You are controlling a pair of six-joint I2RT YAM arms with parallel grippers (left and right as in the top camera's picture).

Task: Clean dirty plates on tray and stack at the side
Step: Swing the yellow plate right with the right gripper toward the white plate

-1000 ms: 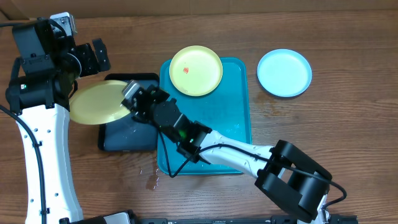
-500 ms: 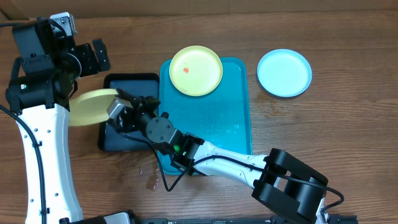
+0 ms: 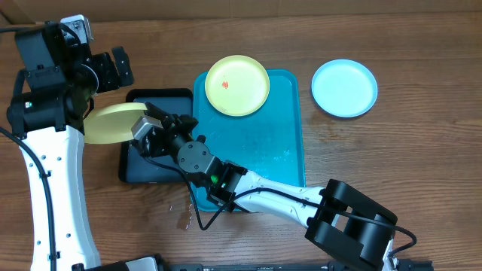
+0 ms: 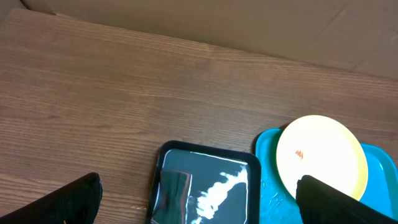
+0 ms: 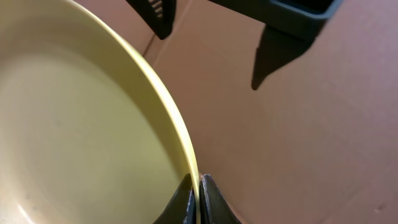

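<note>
Yellow-green is the colour to watch, because the held plate (image 3: 111, 124) looks quite different from a second ago. Then it lay broad and nearly flat at the left edge of the dark tray (image 3: 154, 169); now it shows as a narrow ellipse, tipped steeply on edge over that tray's upper left corner. We see the right claw (image 5: 196, 188) pinched tight on the plate's thin rim, and the right arm has swung further left across the dark tray to get there. Over the last half second it has barely shifted, so the tilt looks settled. The left claw (image 3: 111, 70) has not stirred, spread wide and holding nothing, just beyond the tilted plate. On the teal tray (image 3: 260, 158) the second yellow-green plate (image 3: 237, 85) sits at the far edge, rim overhanging, its red smear (image 3: 224, 85) untouched. The blue plate (image 3: 344, 88) lies alone on the counter (image 3: 392, 173), well apart to the right, and we make out no smear on it. Our read is that tipping the plate over the dark tray is the cleaning step for this one, and the blue plate is likely the start of the stack. That leaves this plate to carry over and one more dirty plate to fetch.
</note>
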